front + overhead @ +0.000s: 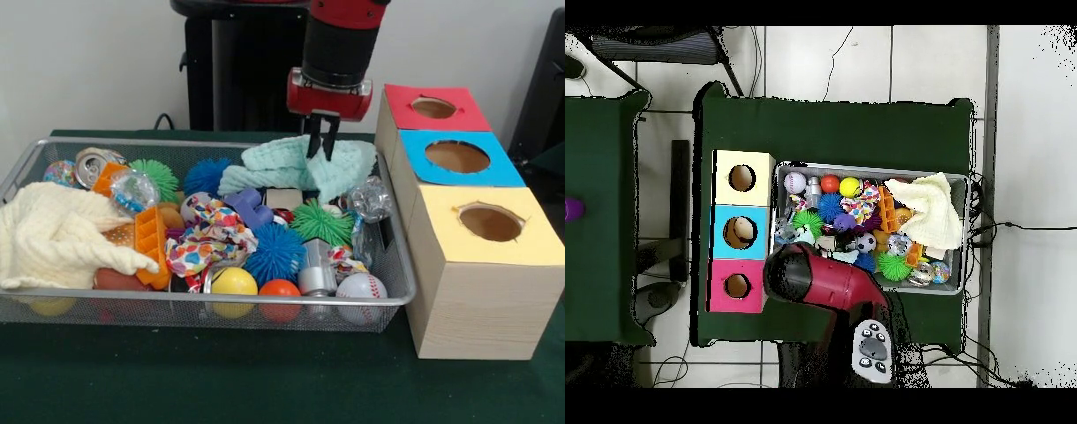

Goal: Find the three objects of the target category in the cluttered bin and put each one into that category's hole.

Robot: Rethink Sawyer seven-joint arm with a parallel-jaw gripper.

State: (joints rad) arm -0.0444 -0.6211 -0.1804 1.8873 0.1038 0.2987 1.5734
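A mint green cloth [291, 168] lies bunched at the back right of the wire bin [402, 296]. My gripper [321, 148] hangs straight down onto its raised top fold, and the fingers stand close together, pinching the fabric. A cream knitted cloth [53, 234] fills the bin's left end, seen too in the overhead view as the cream cloth [933, 210]. A colourful patterned cloth [207, 243] lies in the middle. In the overhead view my red arm [820, 280] hides the gripper and the mint cloth.
Three boxes with round holes stand to the right of the bin: red [433, 108], blue [457, 157] and yellow [490, 223]. The bin also holds spiky balls [274, 252], a baseball [360, 287], yellow and orange balls, a can [93, 166] and orange plastic pieces.
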